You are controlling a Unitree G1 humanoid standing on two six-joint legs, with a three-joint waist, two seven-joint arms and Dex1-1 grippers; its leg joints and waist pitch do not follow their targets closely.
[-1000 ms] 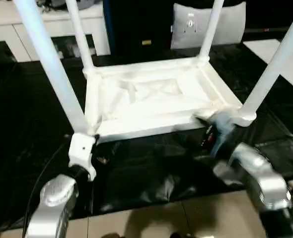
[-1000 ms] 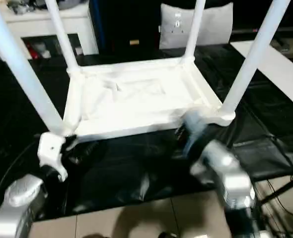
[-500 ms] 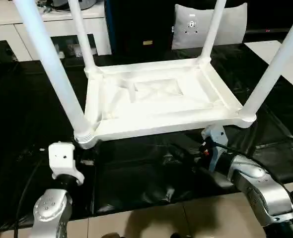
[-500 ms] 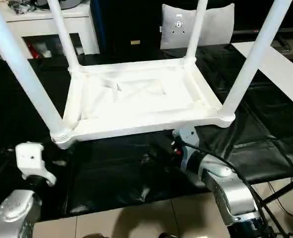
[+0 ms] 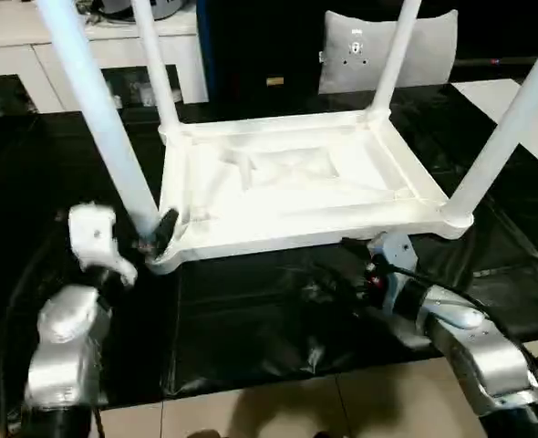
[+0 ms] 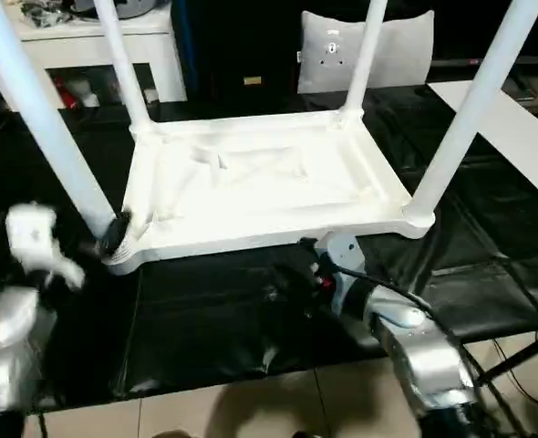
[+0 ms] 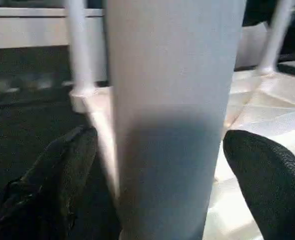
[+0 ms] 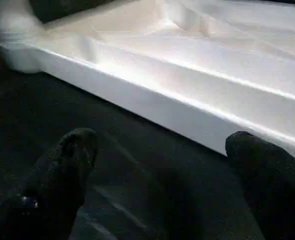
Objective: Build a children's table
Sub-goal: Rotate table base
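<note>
White plastic rectangular table top (image 5: 296, 187), ribbed underside up, lying on glossy, wrinkled black sheeting (image 5: 251, 319) with 4 smooth, tapered white tube legs (image 5: 91, 100) rising from its round corner sockets. Left gripper (image 7: 157, 170): black textured fingers (image 7: 62, 170) spread wide on either side of the near-left leg at its base; contact cannot be judged through the blur. Right gripper (image 8: 157, 180): fingers wide apart, holding nothing, just before the top's near edge above the sheeting. A grey-white square cushion (image 5: 387, 50) stands behind.
</note>
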